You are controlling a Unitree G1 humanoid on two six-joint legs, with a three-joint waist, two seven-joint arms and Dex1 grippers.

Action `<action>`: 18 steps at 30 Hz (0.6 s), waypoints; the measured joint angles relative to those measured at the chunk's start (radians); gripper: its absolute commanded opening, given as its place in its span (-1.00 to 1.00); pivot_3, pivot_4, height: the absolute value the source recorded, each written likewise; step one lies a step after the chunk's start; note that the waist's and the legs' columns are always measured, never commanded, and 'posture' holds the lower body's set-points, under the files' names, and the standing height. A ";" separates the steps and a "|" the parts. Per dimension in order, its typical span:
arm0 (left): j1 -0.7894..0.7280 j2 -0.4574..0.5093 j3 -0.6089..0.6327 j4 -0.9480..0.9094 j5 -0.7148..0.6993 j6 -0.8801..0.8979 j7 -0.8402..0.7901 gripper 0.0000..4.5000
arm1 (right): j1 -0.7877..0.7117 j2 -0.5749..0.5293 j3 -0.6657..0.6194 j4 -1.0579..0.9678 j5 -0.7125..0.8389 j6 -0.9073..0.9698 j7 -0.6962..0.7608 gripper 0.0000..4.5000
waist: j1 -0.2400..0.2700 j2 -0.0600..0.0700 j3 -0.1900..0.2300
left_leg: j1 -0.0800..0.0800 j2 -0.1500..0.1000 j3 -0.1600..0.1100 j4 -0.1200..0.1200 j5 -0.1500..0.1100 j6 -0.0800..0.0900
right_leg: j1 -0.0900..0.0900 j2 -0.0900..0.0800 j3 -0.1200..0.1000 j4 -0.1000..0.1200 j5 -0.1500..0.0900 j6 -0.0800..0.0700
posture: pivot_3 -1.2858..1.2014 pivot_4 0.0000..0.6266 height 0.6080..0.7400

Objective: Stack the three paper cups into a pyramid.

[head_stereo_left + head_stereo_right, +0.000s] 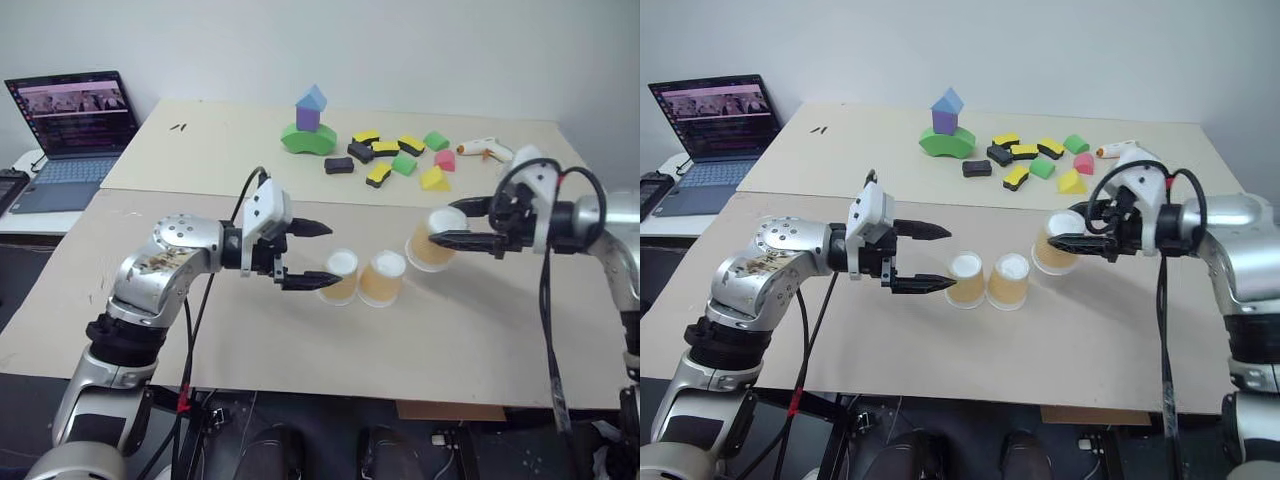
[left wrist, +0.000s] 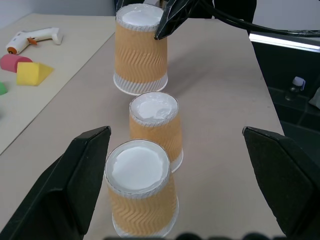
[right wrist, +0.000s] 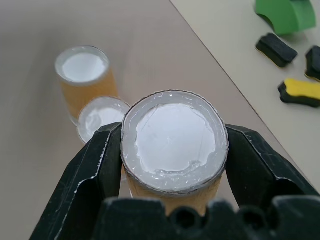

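Two pale tables point(image 1: 300, 350) pushed together, matte and smooth. A laptop point(image 1: 70, 125) sits off to the robot's left, and foam blocks point(image 1: 400, 160) and a glue gun point(image 1: 485, 150) lie at the far side, well apart from the work.

Left gripper point(image 1: 305, 255) spread wide, holding nothing, its lower finger just beside the first base cup point(image 1: 340, 277). That cup and the second base cup point(image 1: 383, 279) stand upside down, side by side, prob. touching. Right gripper point(image 1: 465, 225) is clamped round the third cup point(image 1: 432, 243), which is lifted off the table and tilted, just right of the pair.

Risks, as I see it: the base tops are small white discs, so if the third cup comes down off-centre over the seam or tilted, it'll slide off. Cups are light ribbed paper, tapered, tan-orange w/ white rims; too hard a squeeze could dent the wall, and a nudge from the wide left finger could push the base apart.
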 measured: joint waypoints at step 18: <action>0.000 0.001 -0.005 0.003 -0.002 0.000 0.000 1.00 | -0.278 0.142 0.129 0.162 -0.014 0.118 0.185 0.20 | -0.011 0.000 0.000 | -0.001 -0.001 -0.001 0.000 0.000 0.000 | -0.001 -0.001 -0.001 0.000 0.000 0.000 | 0.03 -0.52 0.46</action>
